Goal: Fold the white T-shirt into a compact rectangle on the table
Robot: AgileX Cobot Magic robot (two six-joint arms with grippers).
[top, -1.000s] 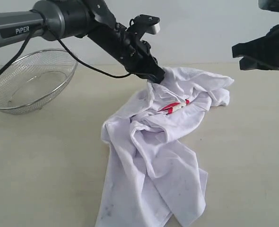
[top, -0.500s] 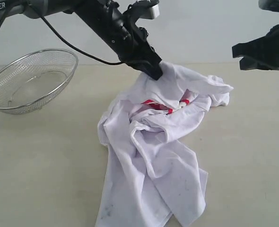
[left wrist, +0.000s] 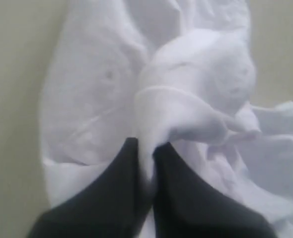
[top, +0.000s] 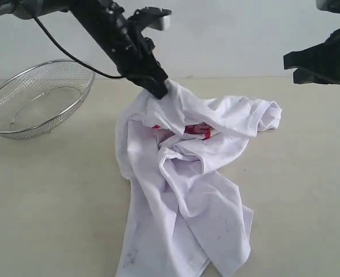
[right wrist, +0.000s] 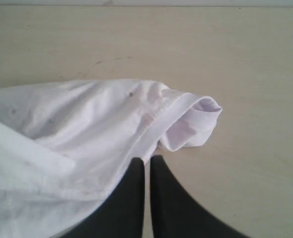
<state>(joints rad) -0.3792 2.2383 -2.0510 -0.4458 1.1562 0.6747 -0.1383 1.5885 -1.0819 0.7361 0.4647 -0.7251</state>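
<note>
The white T-shirt (top: 187, 179) lies crumpled on the table (top: 55, 202), with a strip of red lettering (top: 196, 129) showing between folds. My left gripper (top: 160, 90) is shut on a fold at the shirt's far edge and holds that part lifted; in the left wrist view its fingertips (left wrist: 130, 148) pinch the white T-shirt (left wrist: 186, 89). My right gripper (top: 294, 66) hangs shut in the air at the far right with nothing in it. In the right wrist view the right gripper (right wrist: 147, 161) hovers over a sleeve hem (right wrist: 186, 119).
A silver wire-mesh basket (top: 37, 98) stands at the far left of the table, close to the left arm's cable. Bare tabletop lies left of the shirt and to its right (top: 308, 190).
My left gripper has moved left with the fabric in it, dragging the shirt's far part that way and shifting the red lettering. The right arm has not moved.
</note>
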